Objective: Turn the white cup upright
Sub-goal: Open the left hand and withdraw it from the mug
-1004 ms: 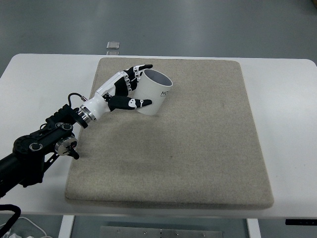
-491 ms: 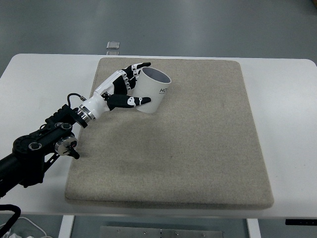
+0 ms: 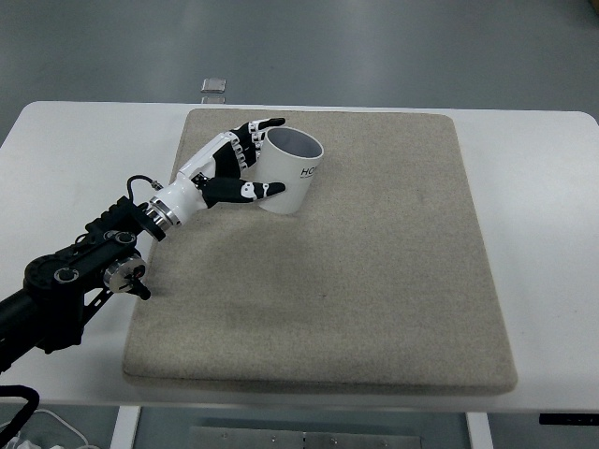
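Note:
A white cup [image 3: 288, 174] with dark lettering stands near the far left part of the beige mat [image 3: 374, 271], its open mouth facing up and slightly tilted. My left hand [image 3: 245, 159] comes in from the lower left and wraps the cup's left side: the thumb lies across the lower front and the fingers [image 3: 257, 131] reach around the rim's far side. The hand is shut on the cup. The right arm does not appear in the top view.
The mat lies on a white table [image 3: 543, 206]. A small grey object [image 3: 214, 86] sits on the floor beyond the table's far edge. My left forearm and its black joints [image 3: 84, 267] cross the table's left side.
The cup has tipped a little more upright in my left hand and shifted slightly toward the far side. The arm has barely moved.

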